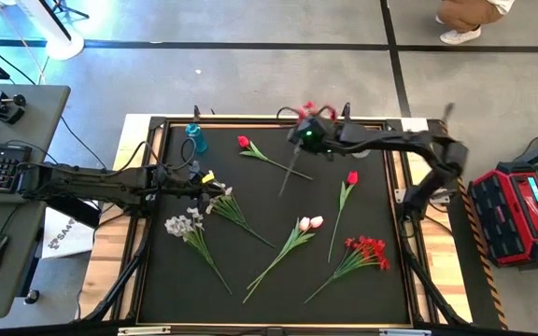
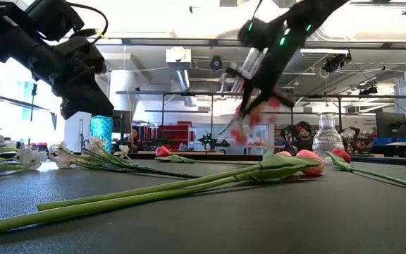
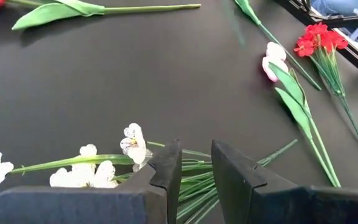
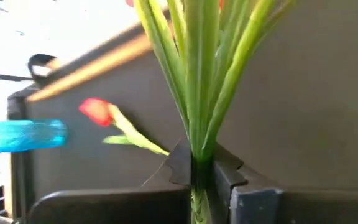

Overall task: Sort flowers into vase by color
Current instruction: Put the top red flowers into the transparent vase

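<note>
From above, the right gripper [image 1: 308, 124] hovers near the counter's [image 1: 269, 219] far edge, well right of the blue vase [image 1: 195, 138], carrying a red spray [image 1: 308, 108]. Low view: spray aloft, blurred, probably swinging. Left wrist: left gripper [image 3: 196, 163] narrowly parted, empty, above white blossoms [image 3: 98, 171]. Right wrist: fingers pinching green stems [image 4: 197, 93]. Next: lower stems into a vase.
</note>
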Tool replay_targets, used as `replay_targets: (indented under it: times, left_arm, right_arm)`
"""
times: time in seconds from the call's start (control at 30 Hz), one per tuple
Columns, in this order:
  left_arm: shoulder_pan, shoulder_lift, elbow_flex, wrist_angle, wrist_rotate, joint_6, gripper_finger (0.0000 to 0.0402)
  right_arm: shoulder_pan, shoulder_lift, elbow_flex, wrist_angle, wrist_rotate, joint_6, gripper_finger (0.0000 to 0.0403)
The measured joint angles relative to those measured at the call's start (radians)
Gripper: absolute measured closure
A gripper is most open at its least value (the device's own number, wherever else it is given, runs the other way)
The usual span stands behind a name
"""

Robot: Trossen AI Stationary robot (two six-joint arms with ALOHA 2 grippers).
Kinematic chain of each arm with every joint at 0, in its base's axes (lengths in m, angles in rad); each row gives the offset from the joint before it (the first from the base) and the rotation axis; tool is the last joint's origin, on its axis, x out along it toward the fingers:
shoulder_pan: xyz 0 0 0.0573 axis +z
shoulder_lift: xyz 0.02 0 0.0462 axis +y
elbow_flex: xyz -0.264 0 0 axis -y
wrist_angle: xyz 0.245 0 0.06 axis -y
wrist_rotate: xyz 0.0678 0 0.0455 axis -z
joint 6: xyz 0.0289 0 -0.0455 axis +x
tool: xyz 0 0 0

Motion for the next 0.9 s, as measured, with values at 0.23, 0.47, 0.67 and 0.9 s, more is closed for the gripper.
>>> replay_targets:
  times: [0.23,0.47,0.67,0.9]
  left_arm:
    - [0.0,0.0,0.0,0.048,-0.003,0.054,0.0328]
    - [0.0,0.0,0.0,0.171,-0.037,0.134,0.0328]
    - [0.0,0.0,0.0,0.243,-0.084,0.139,0.0328]
    - [-0.004,0.0,0.0,0.238,-0.092,0.087,0.0328]
  right_arm:
    - [0.027,-0.238,0.001,-0.08,0.305,-0.438,0.04]
    - [0.096,-0.41,0.001,-0.181,0.757,-0.644,0.0402]
    - [0.117,-0.499,0.001,-0.203,1.002,-0.701,0.0402]
    - [0.081,-0.506,-0.033,-0.246,1.174,-0.686,0.0402]
